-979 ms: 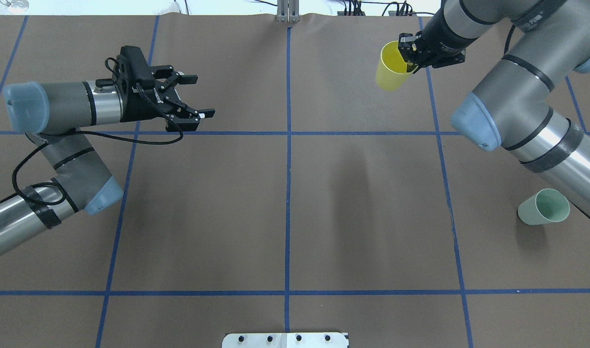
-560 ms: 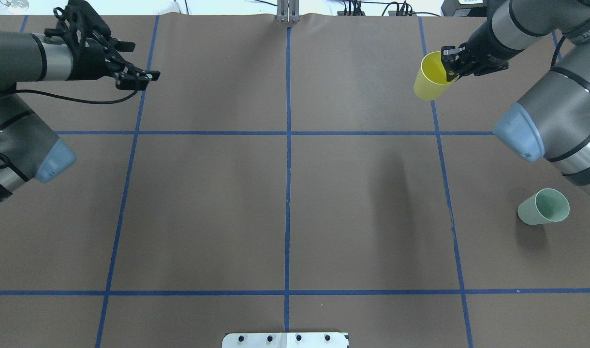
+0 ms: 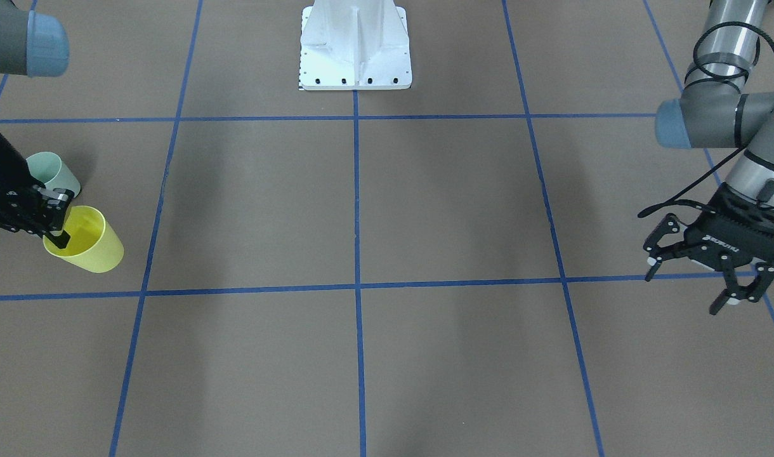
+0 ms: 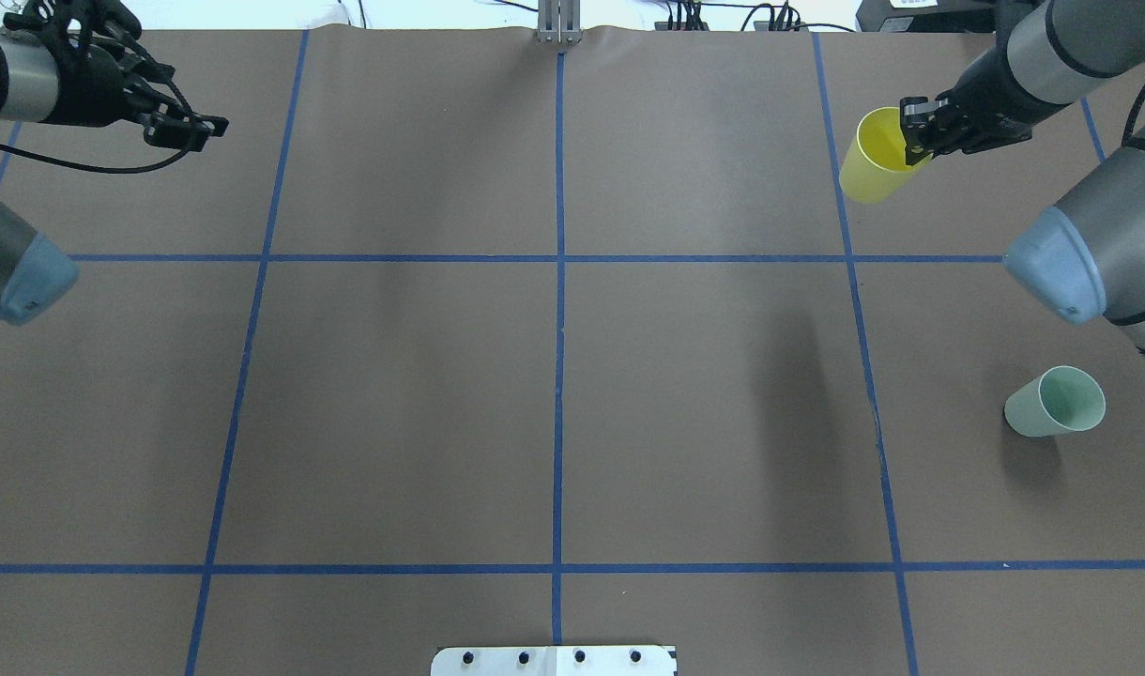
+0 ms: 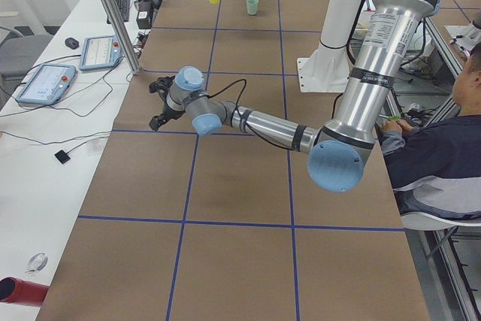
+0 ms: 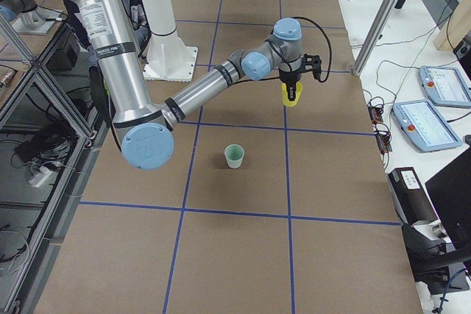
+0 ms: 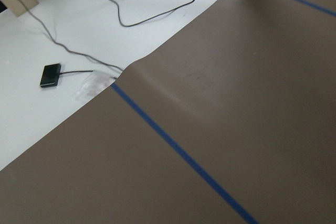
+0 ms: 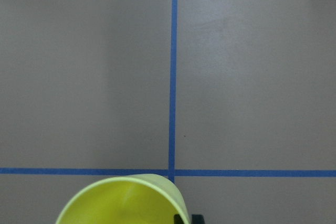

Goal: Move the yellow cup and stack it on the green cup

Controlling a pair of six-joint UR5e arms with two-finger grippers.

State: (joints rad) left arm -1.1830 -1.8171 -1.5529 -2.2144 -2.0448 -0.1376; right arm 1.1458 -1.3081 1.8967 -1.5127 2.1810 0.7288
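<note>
My right gripper (image 4: pixel 915 141) is shut on the rim of the yellow cup (image 4: pixel 873 161), one finger inside it. It holds the cup above the table at the far right. In the front-facing view the yellow cup (image 3: pixel 89 246) hangs beside the green cup (image 3: pixel 52 170), apart from it, in my right gripper (image 3: pixel 57 236). The green cup (image 4: pixel 1056 402) stands upright and empty on the mat, nearer the robot. In the right wrist view only the yellow cup's rim (image 8: pixel 123 203) shows at the bottom. My left gripper (image 3: pixel 686 289) is open and empty at the far left corner (image 4: pixel 197 131).
Blue tape lines divide the brown mat (image 4: pixel 554 376) into squares. The white robot base plate (image 3: pixel 355 44) sits at the near middle edge. A white side table with tablets (image 5: pixel 45 80) and cables lies beyond the mat. A seated person (image 5: pixel 443 148) is beside the robot.
The right gripper has carried the yellow cup further right. The left arm has drawn back to the far left corner, its gripper still open.
</note>
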